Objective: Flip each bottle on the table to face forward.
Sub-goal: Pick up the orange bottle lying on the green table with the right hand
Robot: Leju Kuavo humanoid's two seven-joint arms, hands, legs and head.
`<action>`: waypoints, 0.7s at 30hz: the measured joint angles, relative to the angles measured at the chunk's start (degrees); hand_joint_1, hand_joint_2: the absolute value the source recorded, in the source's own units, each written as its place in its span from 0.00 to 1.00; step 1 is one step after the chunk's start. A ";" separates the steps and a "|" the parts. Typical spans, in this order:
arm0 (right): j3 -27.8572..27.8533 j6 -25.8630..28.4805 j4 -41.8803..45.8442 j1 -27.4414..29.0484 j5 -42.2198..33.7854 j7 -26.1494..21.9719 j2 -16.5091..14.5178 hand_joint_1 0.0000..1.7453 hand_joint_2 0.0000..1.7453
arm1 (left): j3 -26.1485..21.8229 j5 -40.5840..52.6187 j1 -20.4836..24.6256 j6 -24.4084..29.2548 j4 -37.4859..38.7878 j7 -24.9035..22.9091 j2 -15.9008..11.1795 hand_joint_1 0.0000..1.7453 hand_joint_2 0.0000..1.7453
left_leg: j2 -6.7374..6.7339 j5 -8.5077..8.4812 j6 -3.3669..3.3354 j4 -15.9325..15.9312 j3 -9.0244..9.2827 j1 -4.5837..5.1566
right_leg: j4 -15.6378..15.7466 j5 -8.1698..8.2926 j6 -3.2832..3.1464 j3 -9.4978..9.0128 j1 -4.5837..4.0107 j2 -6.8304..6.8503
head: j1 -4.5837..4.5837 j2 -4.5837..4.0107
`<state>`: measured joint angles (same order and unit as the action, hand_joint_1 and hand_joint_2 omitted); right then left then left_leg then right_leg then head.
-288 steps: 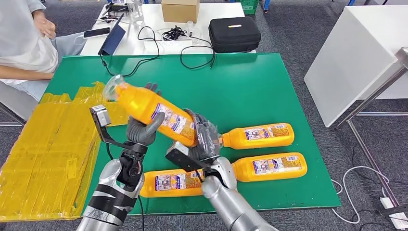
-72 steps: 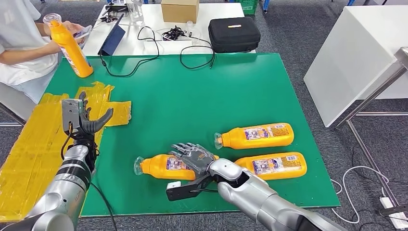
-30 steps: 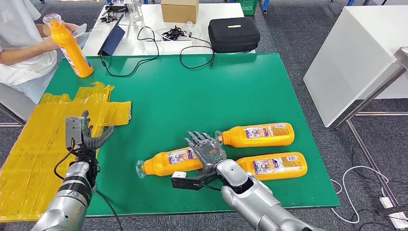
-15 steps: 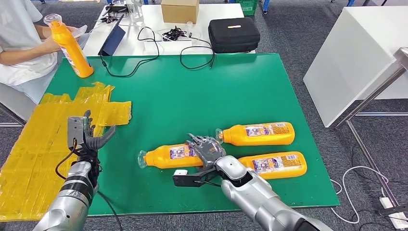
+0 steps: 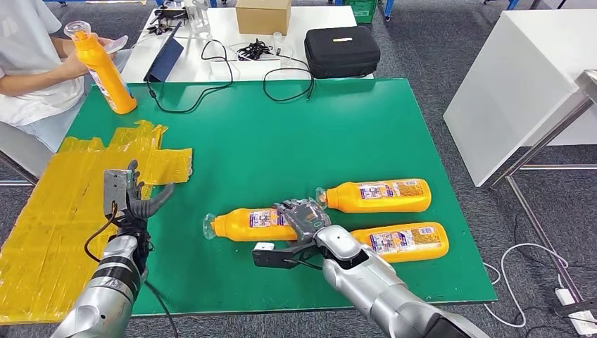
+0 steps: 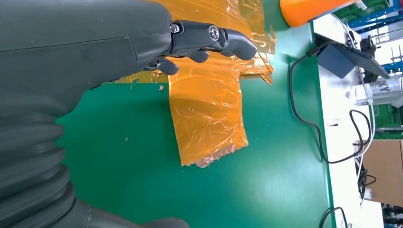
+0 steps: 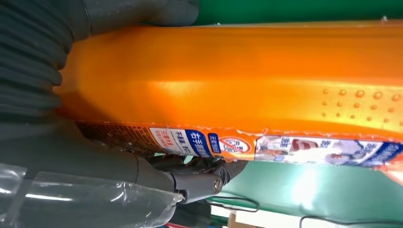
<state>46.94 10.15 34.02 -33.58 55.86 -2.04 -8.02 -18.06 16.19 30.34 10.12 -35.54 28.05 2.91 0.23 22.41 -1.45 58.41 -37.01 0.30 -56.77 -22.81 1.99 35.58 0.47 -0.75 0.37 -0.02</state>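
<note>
Three orange bottles with clear caps lie on the green table [image 5: 296,134]. My right hand [image 5: 304,218] grips the base end of the left one [image 5: 250,224], whose cap points left and whose label faces up. In the right wrist view that bottle [image 7: 237,80] lies between the thumb and the fingers [image 7: 199,183]. The other two bottles [image 5: 376,197] [image 5: 398,241] lie to its right, labels up. My left hand [image 5: 130,201] is raised with fingers spread over the yellow film [image 6: 209,109], holding nothing. A person at the far left holds a fourth bottle [image 5: 105,67] upright.
Crumpled yellow film [image 5: 63,204] covers the table's left side. Behind the green table a white desk carries a black case [image 5: 343,49], a cardboard box [image 5: 263,14] and cables [image 5: 211,77]. A white table [image 5: 521,77] stands to the right.
My right hand has slid the left bottle away from the front edge and turned it nearly level, close beside the other two. The left hand has moved well down and to the left, still holding nothing.
</note>
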 joint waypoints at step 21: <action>-9.35 18.92 5.98 7.39 -2.85 -4.37 -1.61 1.00 1.00 | 1.98 -1.08 -0.30 -1.50 -2.09 -0.06 1.78 0.00 1.00 | 0.04 0.00 0.00 0.00 -0.12 0.00 | 0.00 -0.01 0.00 0.08 0.00 0.02 | -0.01 0.00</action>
<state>37.60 29.07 40.00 -26.18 53.00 -6.42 -9.63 -16.08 15.11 30.03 8.62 -37.63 27.99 4.69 0.27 22.41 -1.45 58.41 -37.13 0.30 -56.77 -22.81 1.99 35.67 0.47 -0.73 0.36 -0.02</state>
